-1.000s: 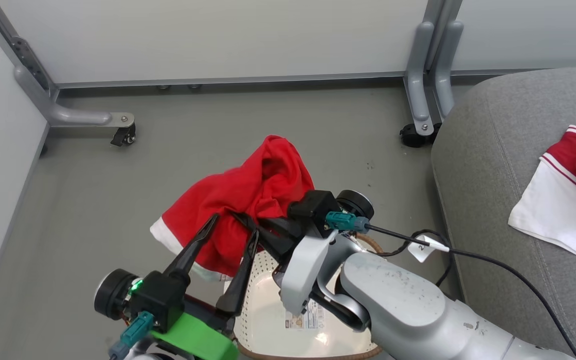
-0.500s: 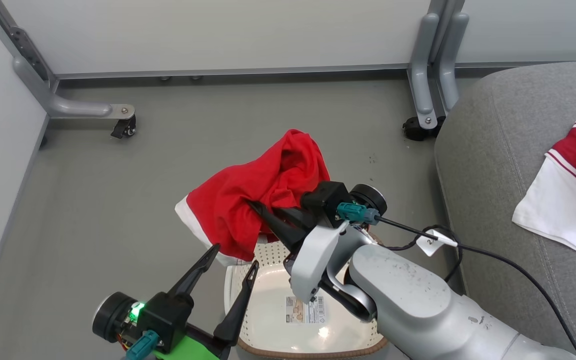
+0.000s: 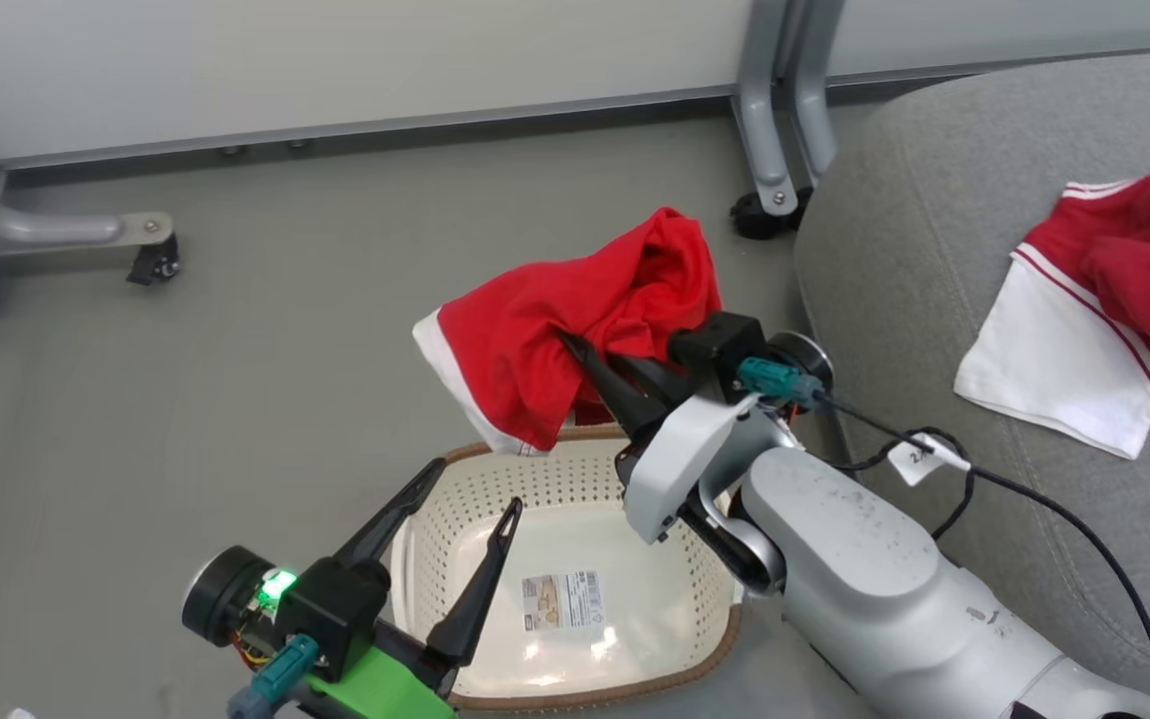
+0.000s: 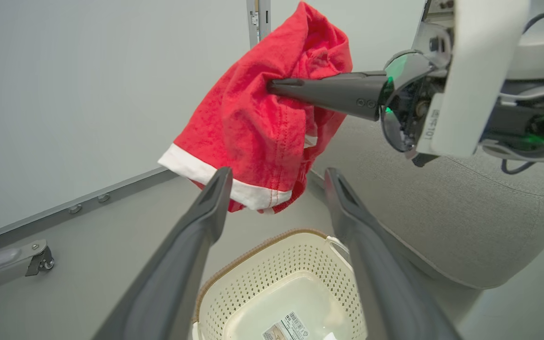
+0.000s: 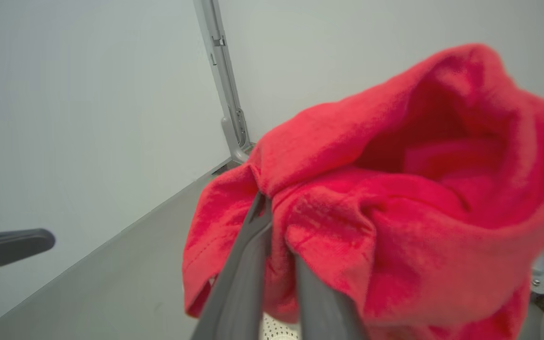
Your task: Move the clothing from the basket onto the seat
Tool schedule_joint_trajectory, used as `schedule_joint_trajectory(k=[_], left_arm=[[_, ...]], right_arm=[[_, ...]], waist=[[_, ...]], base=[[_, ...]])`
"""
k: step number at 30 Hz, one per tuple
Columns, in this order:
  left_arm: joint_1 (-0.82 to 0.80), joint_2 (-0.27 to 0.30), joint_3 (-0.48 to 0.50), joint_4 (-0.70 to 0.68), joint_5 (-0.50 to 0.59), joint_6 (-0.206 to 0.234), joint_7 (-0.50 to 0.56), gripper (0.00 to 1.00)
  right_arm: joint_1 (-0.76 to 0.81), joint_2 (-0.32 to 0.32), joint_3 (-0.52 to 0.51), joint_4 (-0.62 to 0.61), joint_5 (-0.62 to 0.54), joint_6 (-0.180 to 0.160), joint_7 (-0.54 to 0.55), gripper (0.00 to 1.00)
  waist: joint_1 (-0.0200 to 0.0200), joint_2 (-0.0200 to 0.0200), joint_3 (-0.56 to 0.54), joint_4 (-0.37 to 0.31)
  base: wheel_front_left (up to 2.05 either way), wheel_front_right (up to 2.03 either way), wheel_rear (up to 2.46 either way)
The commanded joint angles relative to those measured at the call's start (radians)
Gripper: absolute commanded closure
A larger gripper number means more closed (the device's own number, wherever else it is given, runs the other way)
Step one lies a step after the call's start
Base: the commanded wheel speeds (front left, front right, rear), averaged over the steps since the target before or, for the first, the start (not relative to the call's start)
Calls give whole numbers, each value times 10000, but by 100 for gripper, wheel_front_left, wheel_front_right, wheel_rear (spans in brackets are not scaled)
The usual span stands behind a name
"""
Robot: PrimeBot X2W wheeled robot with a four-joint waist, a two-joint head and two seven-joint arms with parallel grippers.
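A red garment with a white hem, part of the clothing (image 3: pixel 555 340), hangs in the air above the far rim of the cream perforated basket (image 3: pixel 555 484). My right gripper (image 3: pixel 575 350) is shut on a fold of it; the right wrist view shows the clothing (image 5: pixel 395 189) bunched around the pinched fingertips (image 5: pixel 260 208). My left gripper (image 3: pixel 475 486) stands open over the basket's near left corner, nothing between its fingers. The basket floor holds just its sticker. Another red-and-white garment (image 3: pixel 1084 300) lies on the grey seat (image 3: pixel 914 280) at right.
Grey floor surrounds the basket. Pale partition panels stand behind, with castered metal feet at far left (image 3: pixel 151 260) and by the seat's corner (image 3: pixel 765 215). A black cable with a white tag (image 3: pixel 919 459) trails from my right wrist over the seat's edge.
My right gripper has carried the red garment rightward, over the far rim of the basket. The head camera has shifted, showing more of the basket and seat. My left gripper stays open.
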Motion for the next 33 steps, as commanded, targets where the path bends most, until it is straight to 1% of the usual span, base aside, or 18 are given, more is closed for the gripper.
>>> schedule_joint_trajectory(k=[1,8,14,15,23,24,28,33], left_arm=[[-275,70,-21,-31,138,-66,55,0],[-883,246,-159,-106,289,-316,302,0],[-1169,370,-284,-166,340,-431,516,0],[-1204,401,-279,-214,344,-420,581,0],[-1360,633,-378,-548,342,-491,922,0],[-1370,683,-420,-631,344,-494,1019,0],[-1329,746,-476,-790,321,-448,1190,0],[-1460,756,-527,-890,358,-443,1252,0]], right_arm=[[7,-35,-212,86,-165,1,-88,100],[209,-39,-1472,132,-609,1,-275,100],[491,-42,-2301,-77,-847,1,-338,100],[578,-38,-2466,-142,-902,1,-348,100],[1169,-20,-3447,-720,-1081,1,-360,100],[1343,-19,-3740,-909,-1085,1,-361,100],[1578,-17,-4257,-1320,-1168,1,-364,100],[1513,-85,-4906,-1555,-1307,1,-363,100]], waist=[[0,0,503,-740],[0,0,1205,-1961],[0,0,1657,-2953],[0,0,1759,-3193],[0,0,2147,-4348],[0,0,2219,-4592],[0,0,2329,-4955],[0,0,2454,-5042]], base=[[0,0,0],[0,0,0],[0,0,0],[0,0,0],[0,0,0],[0,0,0],[0,0,0],[0,0,0]])
